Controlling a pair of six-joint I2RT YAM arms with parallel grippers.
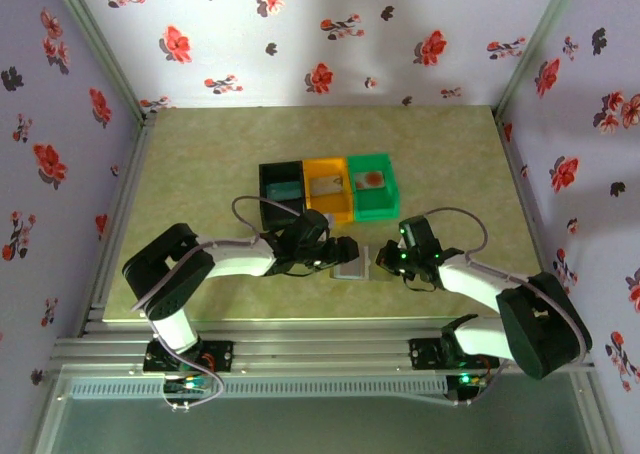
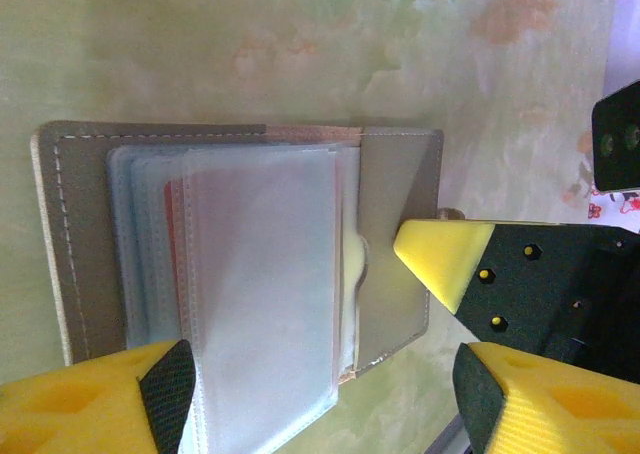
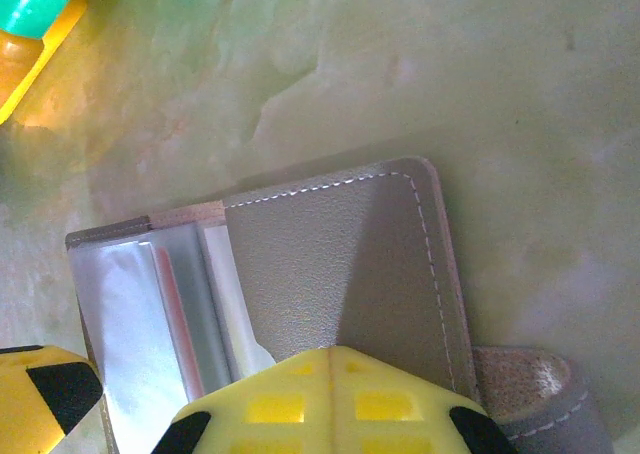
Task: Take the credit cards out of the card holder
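Card holder (image 1: 350,261) lies open on the table (image 1: 200,154) near its front edge. Grey, pale stitching, clear sleeves fanned over one panel, with a red-edged card (image 2: 172,244) inside them.
Left gripper (image 2: 320,399): jaws apart, straddling the sleeves.
Right gripper (image 2: 440,259): closed, tip on the other panel.
Bins (image 1: 328,189) just behind. Bare table beyond them and to the left.

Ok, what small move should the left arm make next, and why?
Probably lower the left end effector and close on the red-edged card. Its jaws stand open astride the clear sleeves, and the shut right end effector appears to pin the card holder, so it shouldn't slide.
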